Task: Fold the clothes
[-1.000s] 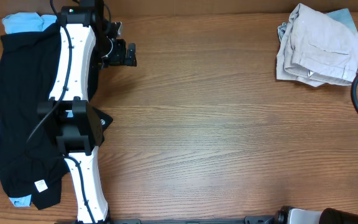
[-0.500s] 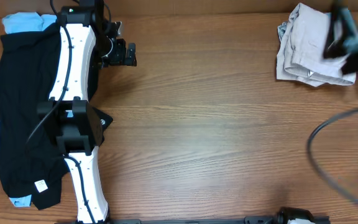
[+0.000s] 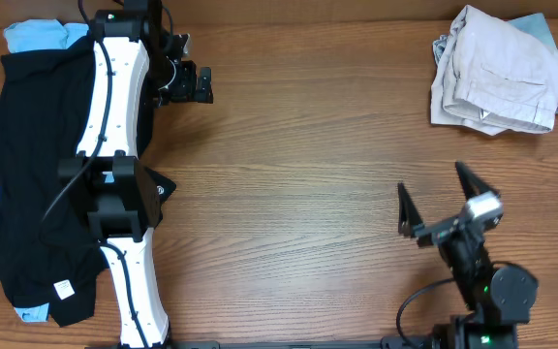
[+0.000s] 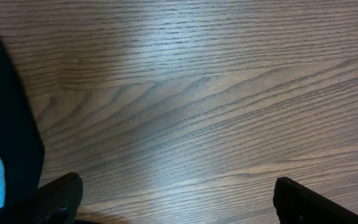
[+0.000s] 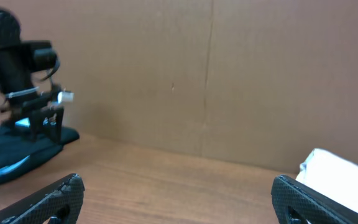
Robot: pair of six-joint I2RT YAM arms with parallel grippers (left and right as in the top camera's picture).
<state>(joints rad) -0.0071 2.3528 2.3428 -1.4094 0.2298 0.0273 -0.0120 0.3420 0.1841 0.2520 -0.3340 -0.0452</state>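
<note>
The beige shorts (image 3: 497, 73) lie folded at the far right of the table, with a light-blue piece (image 3: 536, 24) under them; they show as a pale edge in the right wrist view (image 5: 340, 171). A black garment (image 3: 37, 174) lies spread at the far left with light-blue pieces (image 3: 35, 35) under it, and its edge shows in the left wrist view (image 4: 5, 118). My left gripper (image 3: 197, 83) is open and empty over bare wood just right of the black garment (image 4: 179, 199). My right gripper (image 3: 439, 199) is open and empty, raised at the front right, well below the shorts (image 5: 179, 196).
The left arm (image 3: 114, 97) lies over the black garment and is seen far off in the right wrist view (image 5: 23, 68). A brown cardboard wall (image 5: 229, 74) stands behind the table. Bare wooden table (image 3: 308, 174) lies between the two clothing piles.
My right arm came down and now sits at the front right with its gripper open. The left arm and the clothes have not moved.
</note>
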